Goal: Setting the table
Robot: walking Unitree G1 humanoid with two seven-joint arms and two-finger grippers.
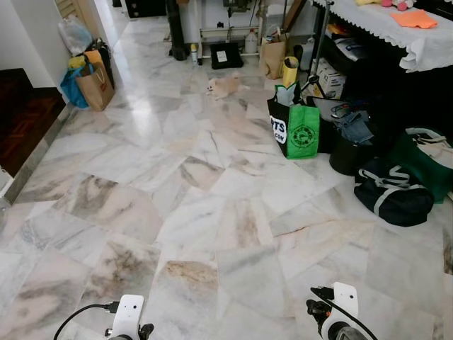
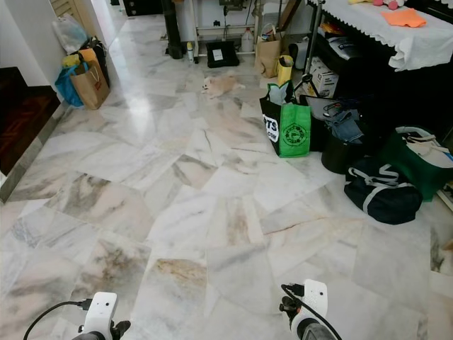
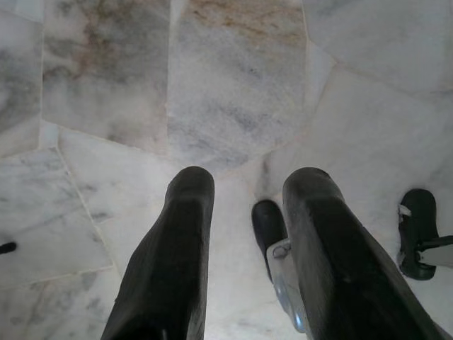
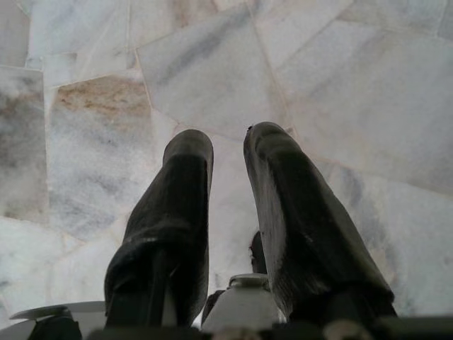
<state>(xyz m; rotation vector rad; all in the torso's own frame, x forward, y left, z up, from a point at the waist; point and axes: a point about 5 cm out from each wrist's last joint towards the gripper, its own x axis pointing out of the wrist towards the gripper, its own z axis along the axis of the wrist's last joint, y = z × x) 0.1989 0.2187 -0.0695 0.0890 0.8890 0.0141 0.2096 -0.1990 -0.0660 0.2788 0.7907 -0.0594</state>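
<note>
Glossy marble floor (image 1: 177,212), bags along walls, white-clothed table (image 1: 396,32) at right

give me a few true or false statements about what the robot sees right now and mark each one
1. A green shopping bag stands on the marble floor. True.
2. The left claw is shut on a plate. False: its fingers are apart with nothing between them, above bare floor.
3. A small light-coloured dog lies on the floor further back. True.
4. The table with the white lace cloth is on the robot's left. False: it is at the right, with an orange cloth on it.
5. The right claw is open and holds nothing. True.
6. The dark duffel bag sits on the table. False: it lies on the floor at the right.
</note>
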